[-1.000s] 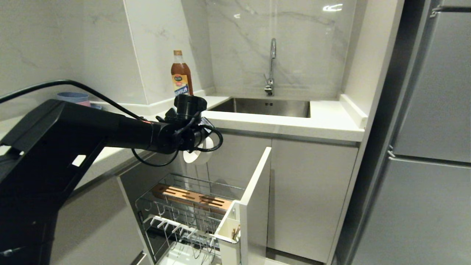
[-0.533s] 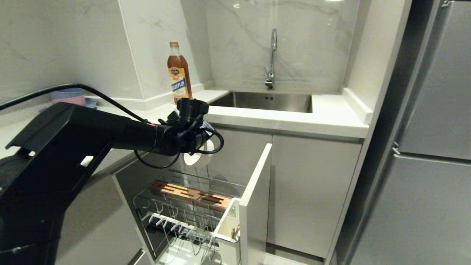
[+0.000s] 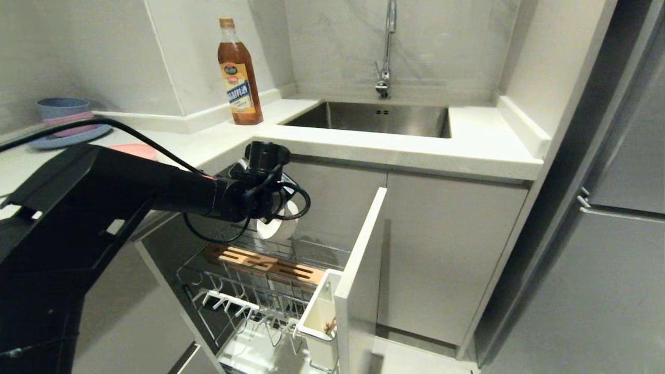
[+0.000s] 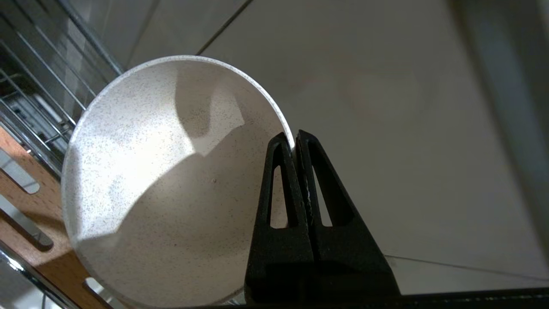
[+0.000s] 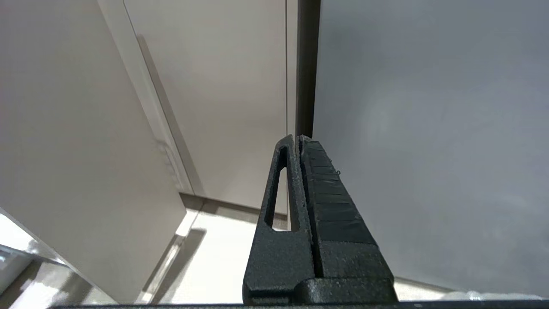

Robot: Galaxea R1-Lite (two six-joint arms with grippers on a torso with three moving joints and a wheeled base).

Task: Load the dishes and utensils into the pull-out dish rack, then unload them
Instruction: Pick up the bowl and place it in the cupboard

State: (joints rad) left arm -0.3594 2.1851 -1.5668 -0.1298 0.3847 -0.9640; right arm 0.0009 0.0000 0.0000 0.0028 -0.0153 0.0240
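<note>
My left gripper (image 4: 295, 141) is shut on the rim of the cream-white speckled bowl (image 4: 171, 184), one finger inside and one outside. In the head view the left gripper (image 3: 275, 202) holds the bowl (image 3: 268, 228) on edge above the back of the pull-out dish rack (image 3: 244, 296), over its slotted wooden block (image 3: 260, 262). Chopstick ends (image 3: 328, 326) stick out of the white utensil cup (image 3: 317, 317). The pink plate (image 3: 134, 150) lies on the counter behind the arm. My right gripper (image 5: 298, 139) is shut and empty, facing cabinet doors and floor.
The rack's tall white front panel (image 3: 363, 270) stands open to the right of the basket. On the counter are a brown bottle (image 3: 238, 72), a blue plate with stacked small bowls (image 3: 62, 117) and the steel sink (image 3: 369, 117) with its tap. A grey fridge (image 3: 613, 234) fills the right.
The whole picture has shifted: the camera now looks down more, showing more counter and rack. The left gripper still holds the bowl over the rack's back, now nearer the wooden block.
</note>
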